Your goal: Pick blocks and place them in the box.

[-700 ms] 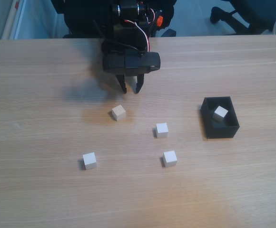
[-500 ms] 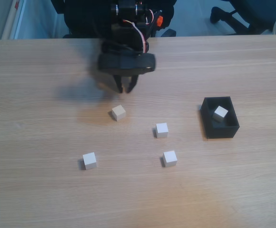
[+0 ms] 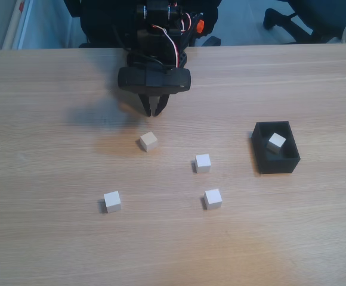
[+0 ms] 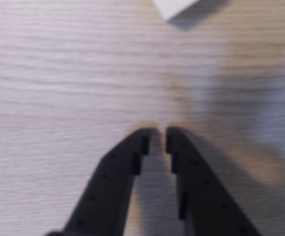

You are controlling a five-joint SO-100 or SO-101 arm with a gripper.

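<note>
Since the earlier frames the gripper [image 3: 154,111] had shifted left in the fixed view and its jaws had come together from a clear gap to nearly touching; blocks and box hadn't moved. Gripper was clenched on nothing, tips hanging over bare counter [image 3: 48,155], just beyond the nearest block [image 3: 148,141] toward the arm's base, not touching it. Wrist view confirmed it: gripper [image 4: 157,136] with only a thin slit between the two black fingers [image 4: 115,172], nothing held, wood grain under them, and a corner of a pale block [image 4: 174,7] at the top edge, well clear of the tips. Three more blocks sat loose on the counter in the fixed view: one [image 3: 203,162] right of centre, one [image 3: 212,198] just below it toward the camera, one [image 3: 112,201] off to the lower left, all apart from each other. Black box [image 3: 278,166] sat on the right side of the counter with a fifth block [image 3: 275,142] inside, tilted against the far wall.
</note>
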